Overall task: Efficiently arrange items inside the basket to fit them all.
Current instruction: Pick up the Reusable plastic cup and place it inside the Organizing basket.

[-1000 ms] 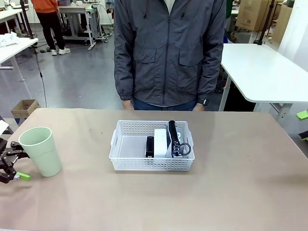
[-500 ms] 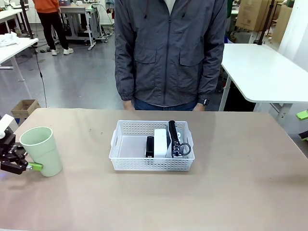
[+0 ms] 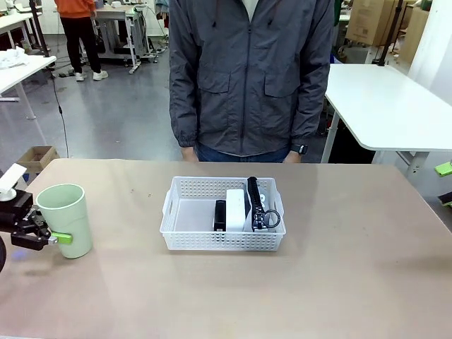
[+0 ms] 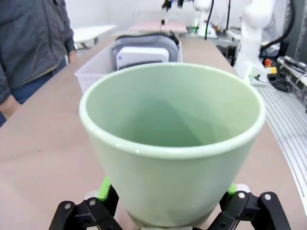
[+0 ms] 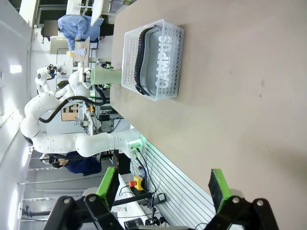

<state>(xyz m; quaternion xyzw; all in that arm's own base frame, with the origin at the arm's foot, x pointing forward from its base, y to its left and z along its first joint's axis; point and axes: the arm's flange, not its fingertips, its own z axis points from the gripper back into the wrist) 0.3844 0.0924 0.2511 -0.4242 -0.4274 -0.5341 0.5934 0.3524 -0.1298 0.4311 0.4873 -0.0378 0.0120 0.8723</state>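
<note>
Cup (image 4: 172, 143) nearest, pale green, upright on the desk (image 3: 353, 282) at the left edge, well apart from the basket (image 3: 223, 214). Left gripper (image 3: 44, 238) around its lower body, jaws spread wide, a green pad (image 4: 103, 188) on each flank, close against the wall but not visibly pressing; nothing gripped yet. Risks from here, as a judgement: closing too low on a tapered wall could squeeze the cup upward out of the pads; closing off-centre could tip or shove it across the desk; squeezing hard could buckle thin plastic. Further out, free room only in the basket's left half, so a cup set down upright may crowd the stapler (image 3: 219, 215) or catch the rim. Right gripper (image 5: 165, 186) held clear above the desk, jaws wide apart, empty, touching nothing. Mid-desk, basket already packed on its right side: stapler, then white box (image 3: 236, 209), then grey pouch on edge against the right wall, a black strap with a ring at the front. Beyond, person standing at the far edge, hands low by the desk.
</note>
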